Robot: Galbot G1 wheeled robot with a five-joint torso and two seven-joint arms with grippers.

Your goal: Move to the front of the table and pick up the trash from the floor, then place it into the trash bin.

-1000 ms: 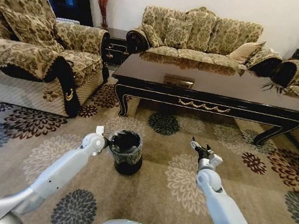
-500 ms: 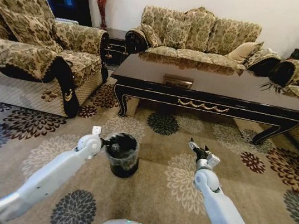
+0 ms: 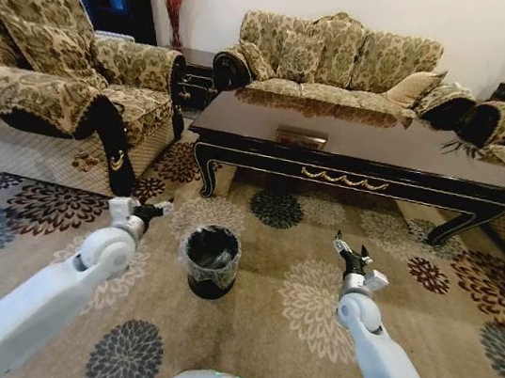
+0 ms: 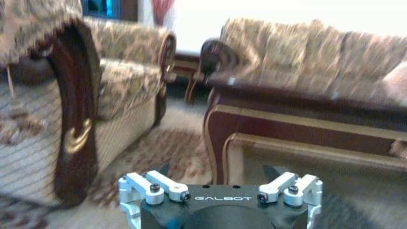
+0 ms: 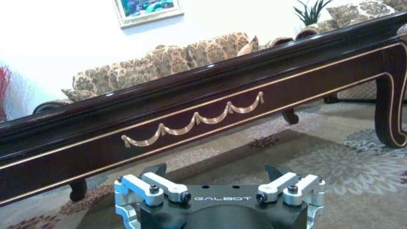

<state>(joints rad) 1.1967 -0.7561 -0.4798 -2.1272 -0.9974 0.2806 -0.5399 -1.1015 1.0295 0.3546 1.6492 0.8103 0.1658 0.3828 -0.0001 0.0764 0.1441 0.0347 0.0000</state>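
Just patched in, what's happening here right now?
The robot faces the long glossy dark wood coffee table. The small round black bin with its crinkly clear bag stands on the floral carpet between its arms. The left gripper and right gripper hang open and empty on either side. No trash is in view on the carpet.

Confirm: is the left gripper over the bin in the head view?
No. The left gripper hangs over the carpet, off to the left of the bin.
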